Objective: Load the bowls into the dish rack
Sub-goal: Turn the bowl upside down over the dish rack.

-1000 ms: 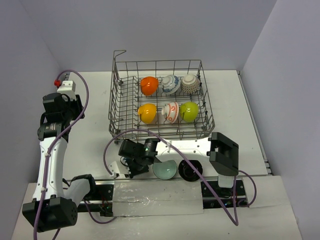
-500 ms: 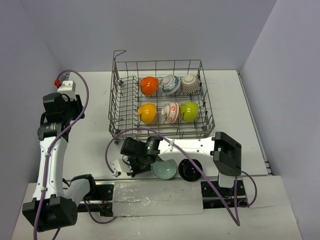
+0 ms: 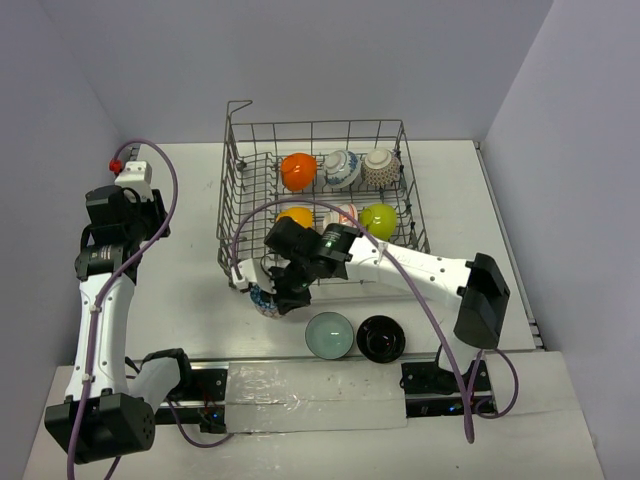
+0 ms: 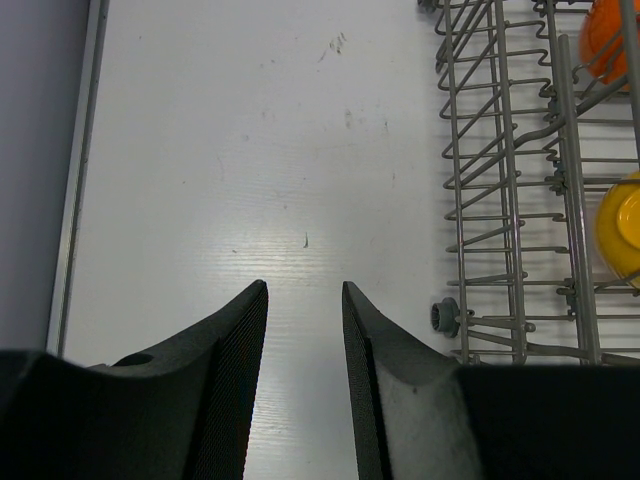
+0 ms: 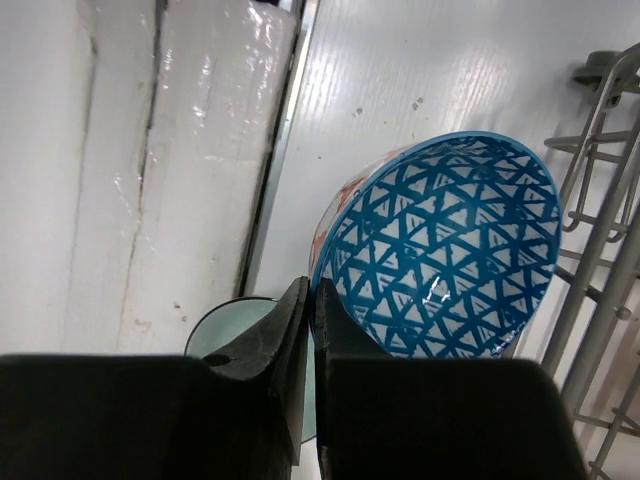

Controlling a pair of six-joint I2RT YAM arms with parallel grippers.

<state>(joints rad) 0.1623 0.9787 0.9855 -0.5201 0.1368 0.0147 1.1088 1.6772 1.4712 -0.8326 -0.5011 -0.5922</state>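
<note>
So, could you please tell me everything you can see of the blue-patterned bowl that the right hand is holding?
It is a small round glossy bowl, ceramic-looking, with blue triangles on white inside under a blue rim and red-orange marks outside. It is tipped on its side, mouth toward the wrist camera. The right hand pinches its rim, one finger inside, one outside. It is beside the near left corner of the grey wire dish rack.

Twin robot arms, white shells w/ black joints: left arm (image 3: 100,310) & right arm (image 3: 420,270). Purple cable (image 3: 175,188) loops along each; left gripper (image 4: 303,290) fingers black, ribbed.
</note>
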